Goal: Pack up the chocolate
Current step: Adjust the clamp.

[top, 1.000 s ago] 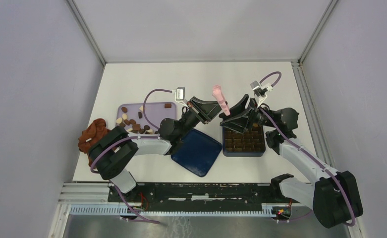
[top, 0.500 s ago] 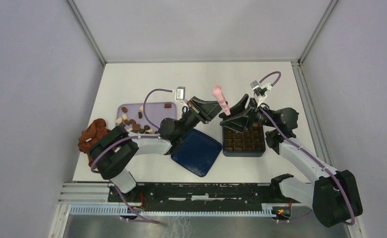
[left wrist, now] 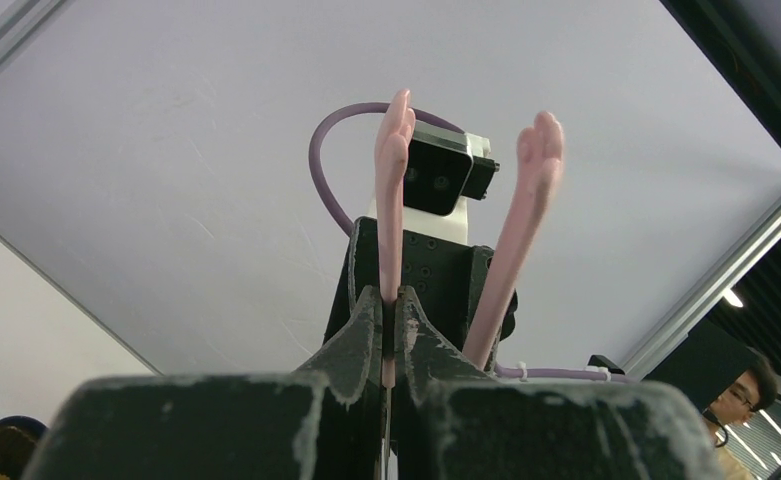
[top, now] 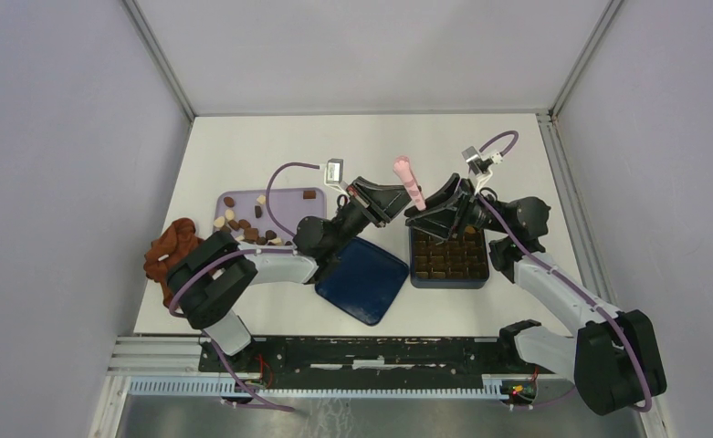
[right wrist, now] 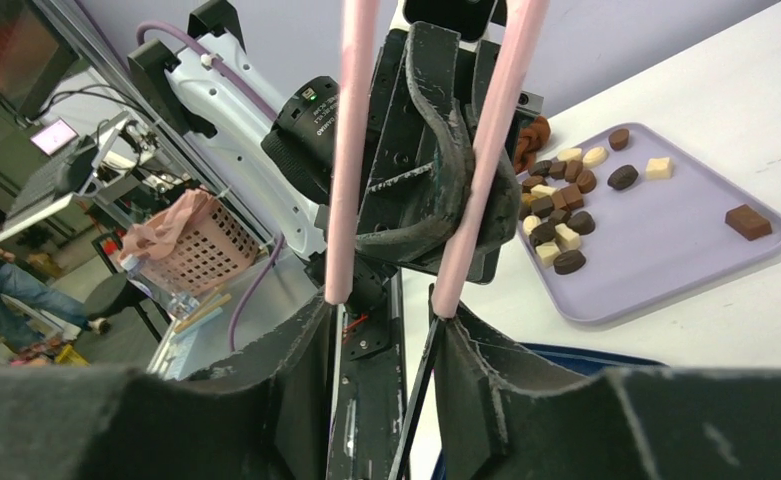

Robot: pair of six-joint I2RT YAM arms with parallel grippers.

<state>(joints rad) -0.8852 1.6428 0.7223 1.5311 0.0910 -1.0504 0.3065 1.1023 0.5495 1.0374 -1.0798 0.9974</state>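
Loose bite-sized chocolate pieces (top: 243, 228) lie on a flat lavender plastic tray (top: 284, 199) left of centre, with a crumpled reddish-brown cloth (top: 170, 248) beside its near left corner. A dark blue square lid (top: 363, 279) lies before the tray. To the lid's right sits a blue compartmented box (top: 448, 283), and pink plastic tongs (top: 408, 181) are raised behind both.

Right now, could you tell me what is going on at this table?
Both arms hold the pink tongs up between them. The left gripper pinches one leg, and the right gripper grips around both legs. The tongs' tips are empty. Loose chocolates lie on the lilac tray, and the box on the right has rows of brown compartments.
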